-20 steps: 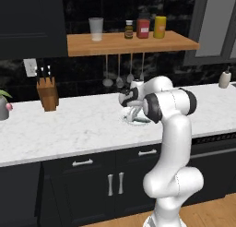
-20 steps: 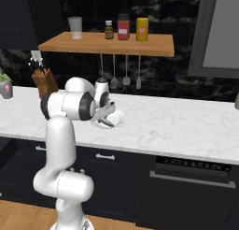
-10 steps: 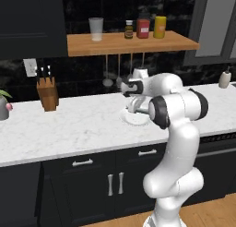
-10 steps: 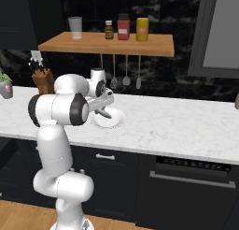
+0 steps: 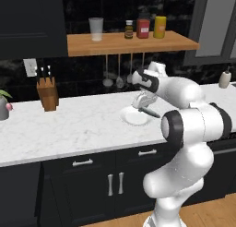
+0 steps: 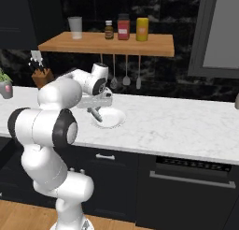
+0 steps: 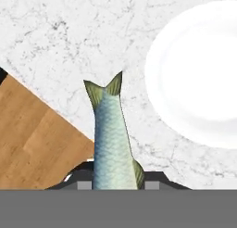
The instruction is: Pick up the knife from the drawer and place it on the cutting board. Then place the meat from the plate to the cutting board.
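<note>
My gripper (image 7: 111,178) is shut on the meat (image 7: 111,129), a silvery-blue fish whose forked tail points away from the hand. The fish hangs just above the marble counter, beside the round white plate (image 7: 199,74), which is bare. In the left base view the gripper (image 5: 143,101) sits over the near right rim of the plate (image 5: 131,118), the fish (image 5: 150,112) sticking out sideways. In the right base view the gripper (image 6: 95,105) holds the fish (image 6: 96,115) left of the plate (image 6: 114,118). The cutting board is out of view.
A wooden knife block (image 5: 47,94) stands at the back left and a plant pot (image 5: 3,106) at the far left. Utensils (image 5: 117,71) hang under a shelf (image 5: 131,42) with a glass and jars. A dispenser (image 5: 224,78) stands far right. Light wood (image 7: 37,143) shows past the marble's edge.
The arm's upper links have swung round toward the counter's front. The hand has stayed by the plate, shifting slightly off it with the fish in its grip.
</note>
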Available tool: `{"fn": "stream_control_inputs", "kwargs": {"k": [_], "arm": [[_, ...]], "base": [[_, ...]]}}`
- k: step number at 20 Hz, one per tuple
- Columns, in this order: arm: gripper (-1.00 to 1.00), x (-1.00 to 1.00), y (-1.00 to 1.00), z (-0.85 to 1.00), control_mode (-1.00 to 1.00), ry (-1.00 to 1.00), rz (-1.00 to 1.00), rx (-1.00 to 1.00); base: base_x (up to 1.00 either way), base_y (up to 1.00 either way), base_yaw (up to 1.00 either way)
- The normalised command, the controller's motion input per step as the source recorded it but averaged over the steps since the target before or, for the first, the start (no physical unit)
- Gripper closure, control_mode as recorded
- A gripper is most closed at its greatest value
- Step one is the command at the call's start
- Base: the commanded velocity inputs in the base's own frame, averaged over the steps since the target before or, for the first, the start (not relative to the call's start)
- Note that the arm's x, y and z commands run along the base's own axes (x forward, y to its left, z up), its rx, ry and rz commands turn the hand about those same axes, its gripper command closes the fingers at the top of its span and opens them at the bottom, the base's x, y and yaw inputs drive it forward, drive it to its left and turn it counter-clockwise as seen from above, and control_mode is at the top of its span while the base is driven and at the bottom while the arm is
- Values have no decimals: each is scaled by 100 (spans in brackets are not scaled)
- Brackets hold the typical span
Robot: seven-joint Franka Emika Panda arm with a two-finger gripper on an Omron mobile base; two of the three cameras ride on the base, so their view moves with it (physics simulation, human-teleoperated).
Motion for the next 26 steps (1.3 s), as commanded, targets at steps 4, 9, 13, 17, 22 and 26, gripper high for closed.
{"fn": "stream_control_inputs", "kwargs": {"k": [4, 9, 13, 17, 22, 26], "arm": [[100, -100, 0, 38, -100, 0, -33, 2], [100, -98, 0, 42, -100, 0, -32, 0], [100, -86, 0, 50, -100, 0, -29, 0], [100, -80, 0, 37, -100, 0, -26, 0], [100, -50, 0, 14, -100, 0, -19, 0], [100, -6, 0, 0, 100, 0, -3, 0]], "base": [[0, 0, 0], [0, 0, 0], [0, 0, 0], [0, 0, 0], [0, 0, 0], [-15, 0, -1]]}}
